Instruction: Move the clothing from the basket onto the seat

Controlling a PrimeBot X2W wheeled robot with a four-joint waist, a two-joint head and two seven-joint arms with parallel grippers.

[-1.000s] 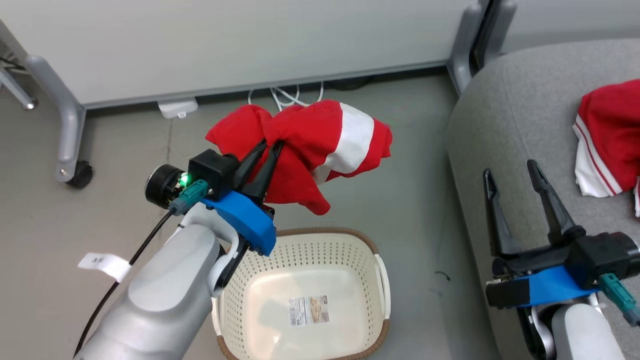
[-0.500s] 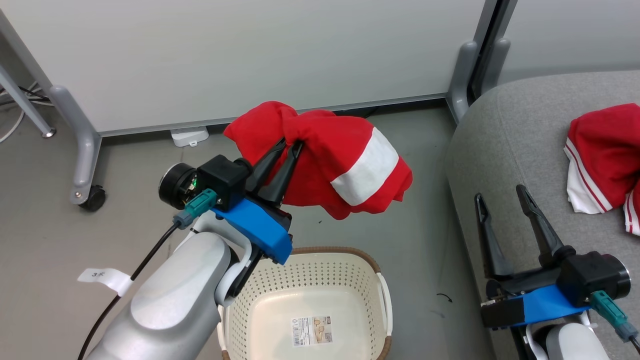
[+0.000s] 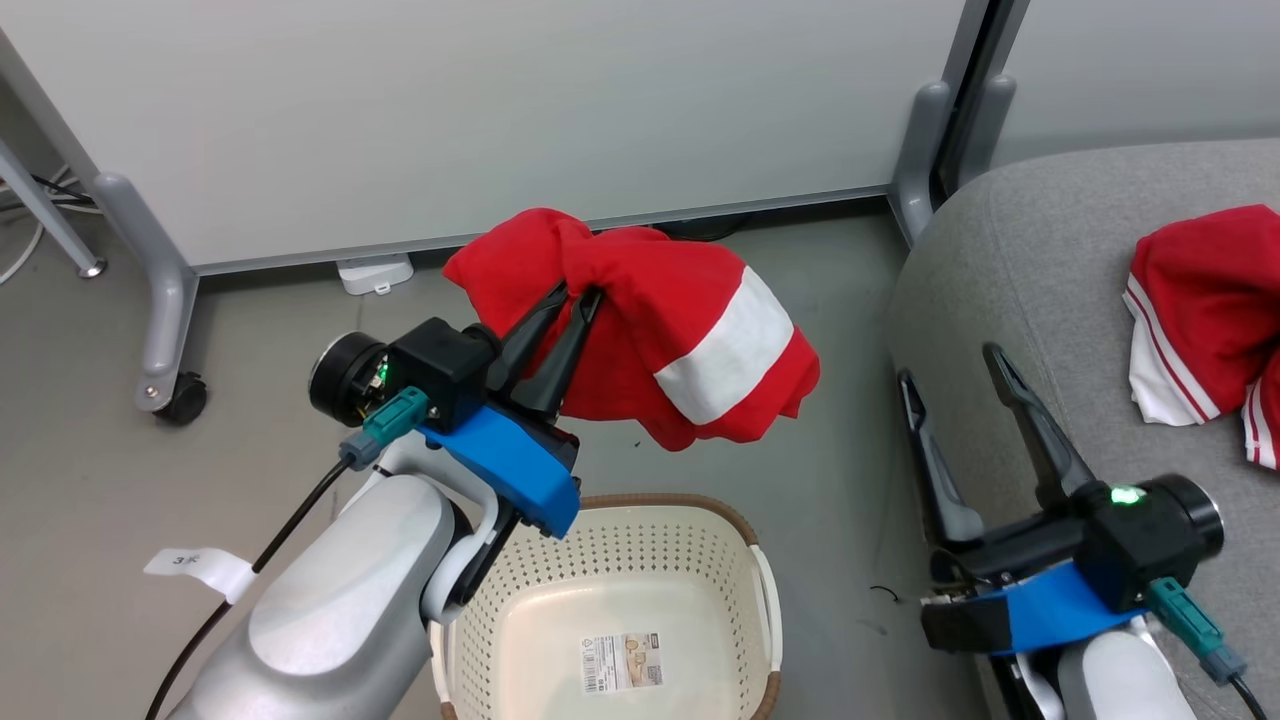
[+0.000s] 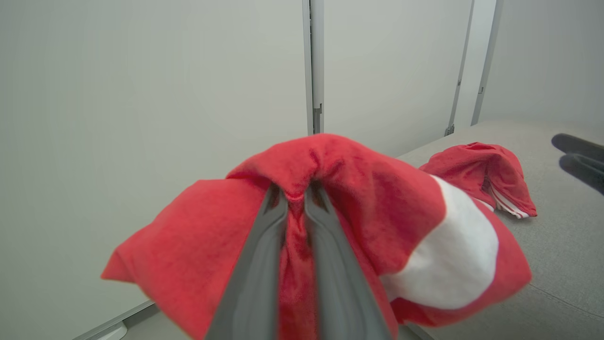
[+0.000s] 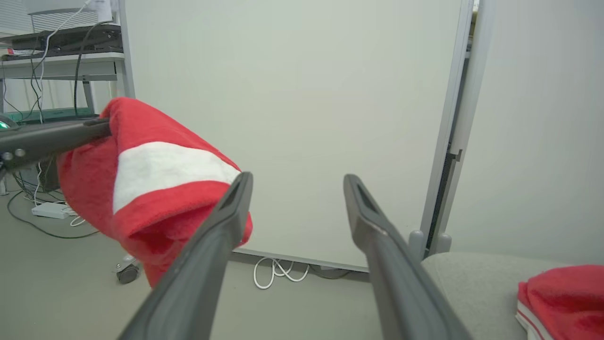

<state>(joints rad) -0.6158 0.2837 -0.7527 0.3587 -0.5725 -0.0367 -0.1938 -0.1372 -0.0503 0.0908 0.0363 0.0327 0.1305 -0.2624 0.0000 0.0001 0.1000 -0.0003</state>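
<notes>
From the head view, the left gripper (image 3: 578,292) has its two dark fingers clamped on a bunched fold of the held garment (image 3: 700,330). This is a soft red cloth with a broad white band, and it hangs in the air apart from the basket (image 3: 660,498). The basket is cream perforated plastic with a brown woven-look rim and stands on the smooth grey floor (image 3: 100,480). A printed label (image 3: 622,662) lies on its plain bottom. A strip of bare floor separates the basket from the rounded edge of the seat (image 3: 1020,280), which is grey woven upholstery. The second garment (image 3: 1200,300) lies crumpled on the seat, red with white and thin stripes. The right gripper (image 3: 948,365) has its fingers spread apart, holding nothing, by the seat's near edge. The left wrist view shows the red cloth pinched between the fingers and draping to both sides, with a flat pale panel (image 4: 141,94) behind. In the right wrist view, white cables (image 5: 278,274) loop on the floor at the panel's foot.
</notes>
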